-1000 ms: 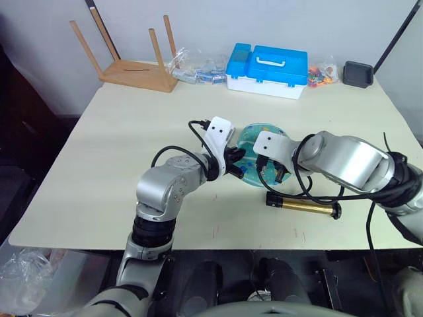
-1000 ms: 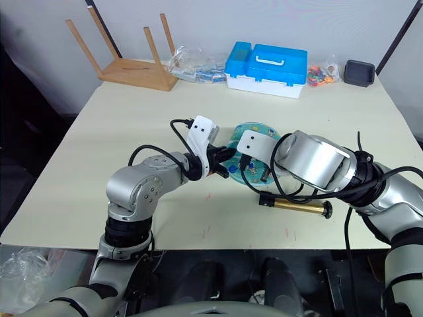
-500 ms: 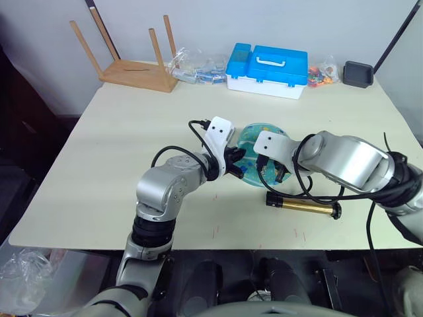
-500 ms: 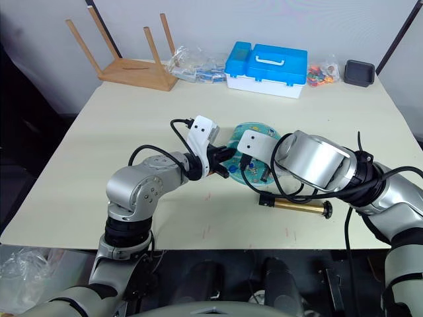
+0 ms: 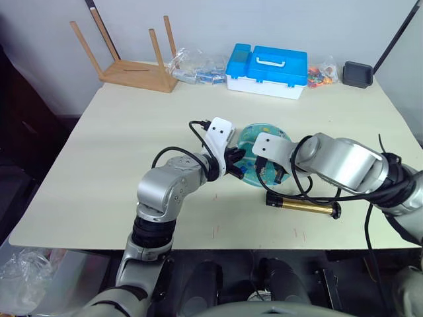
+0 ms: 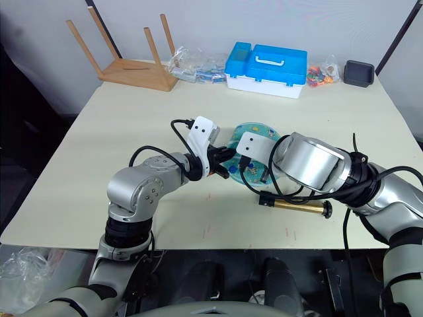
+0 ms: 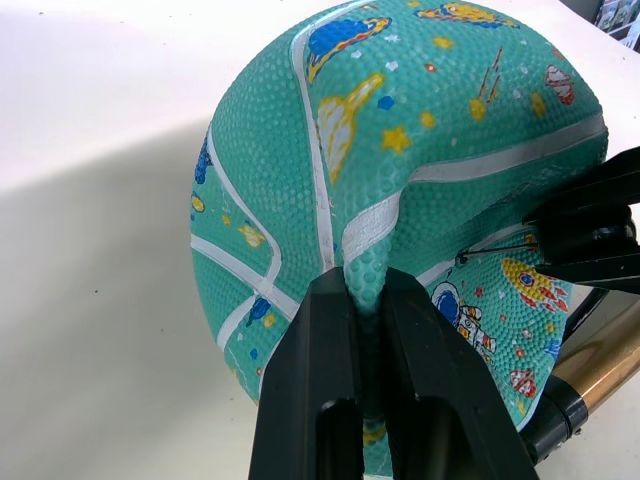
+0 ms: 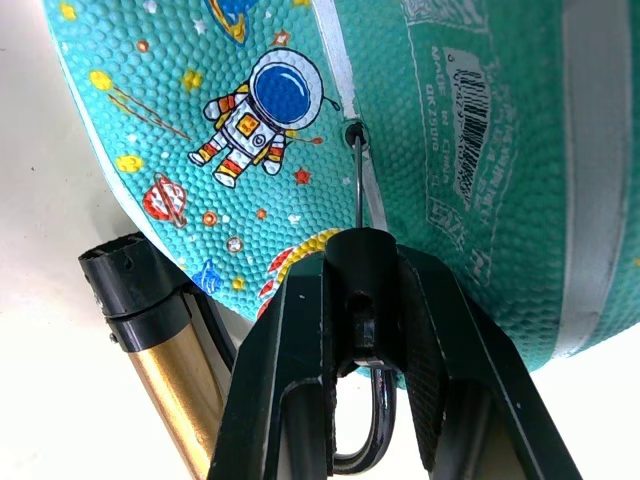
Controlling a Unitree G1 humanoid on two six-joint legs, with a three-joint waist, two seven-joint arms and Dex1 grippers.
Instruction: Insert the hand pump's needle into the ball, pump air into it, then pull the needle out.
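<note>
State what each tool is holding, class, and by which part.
The left tool pinches a raised fold of the ball. The right tool grips the needle by its black fitting, its tip at the ball's valve hole.

printed label on the ball [image 8: 440,150], barcode with small lettering, too small to read

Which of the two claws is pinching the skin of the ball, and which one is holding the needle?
The left claw pinches a fold of the ball. The right claw grips the black fitting of the needle, whose tip sits at the ball's valve hole.
</note>
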